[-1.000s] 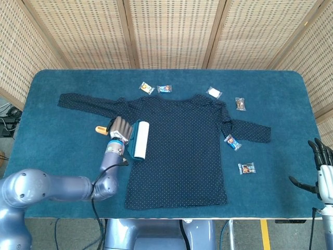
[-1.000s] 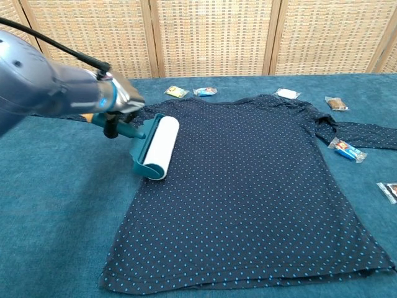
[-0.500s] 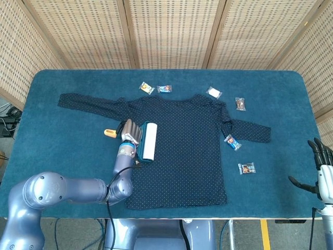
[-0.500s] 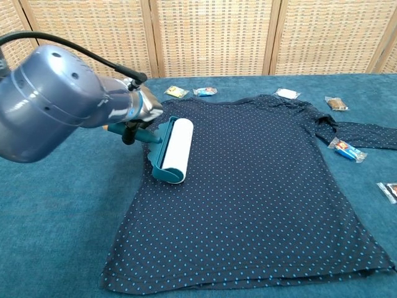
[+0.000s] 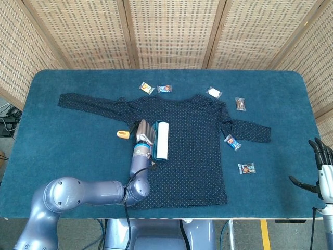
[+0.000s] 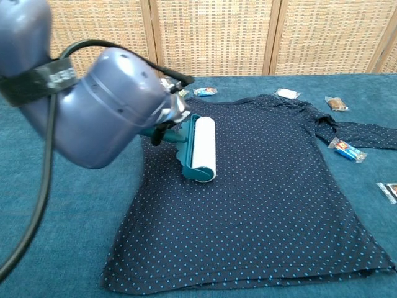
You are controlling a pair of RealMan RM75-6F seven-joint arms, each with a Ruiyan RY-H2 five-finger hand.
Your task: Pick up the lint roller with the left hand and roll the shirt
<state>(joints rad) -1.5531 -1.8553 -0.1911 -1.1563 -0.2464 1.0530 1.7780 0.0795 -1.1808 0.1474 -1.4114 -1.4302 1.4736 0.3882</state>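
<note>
Rolled further right across the shirt (image 5: 182, 151), the lint roller (image 5: 161, 140) stays gripped, seemingly firmly, by the left hand (image 5: 144, 133).

Shirt (image 5: 182, 151) right of roller (image 5: 161, 140) lies open — wrappers (image 5: 232, 141) edge it.

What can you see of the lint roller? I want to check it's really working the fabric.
The lint roller has a white cylindrical roll set in a teal frame, with a teal handle ending in an orange tip. It looks like plastic with a paper roll. It lies flat on the left part of the dark dotted shirt, its roll running front to back. The left hand grips its handle; the roll rests on the fabric.
</note>
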